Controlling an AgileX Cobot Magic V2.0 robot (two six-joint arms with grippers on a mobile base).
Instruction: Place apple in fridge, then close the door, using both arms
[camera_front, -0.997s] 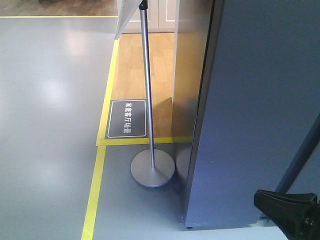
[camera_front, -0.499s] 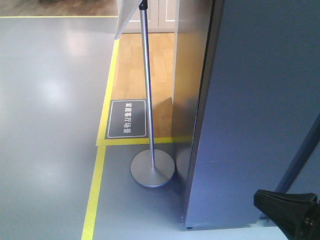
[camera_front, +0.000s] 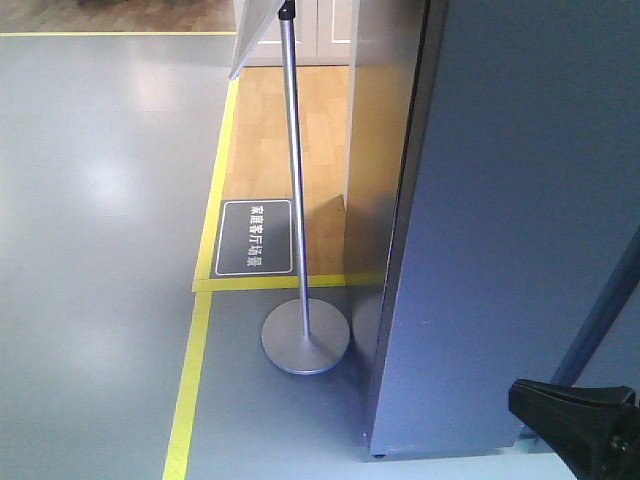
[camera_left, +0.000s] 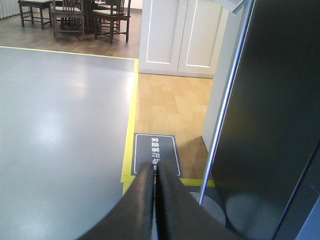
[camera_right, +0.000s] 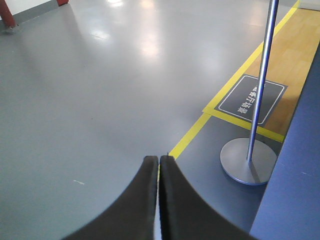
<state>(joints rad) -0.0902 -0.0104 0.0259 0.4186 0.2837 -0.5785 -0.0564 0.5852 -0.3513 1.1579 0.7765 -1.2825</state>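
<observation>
Grey and tall, the fridge (camera_front: 520, 230) fills the right side of the front view, its outer panel facing the camera; whether its door is ajar cannot be told. Just left of the fridge stands a metal sign pole (camera_front: 293, 170) on a round base (camera_front: 305, 336), with a dark floor label (camera_front: 254, 237) beyond it. Both the left gripper (camera_left: 155, 172) and the right gripper (camera_right: 158, 162) have fingers pressed together, holding nothing. No apple shows in any view.

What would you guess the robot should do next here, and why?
Probably turn to look for the apple: none shows in any view. Both the left gripper and the right gripper are shut and empty over the floor, beside the fridge and a sign stand.
</observation>
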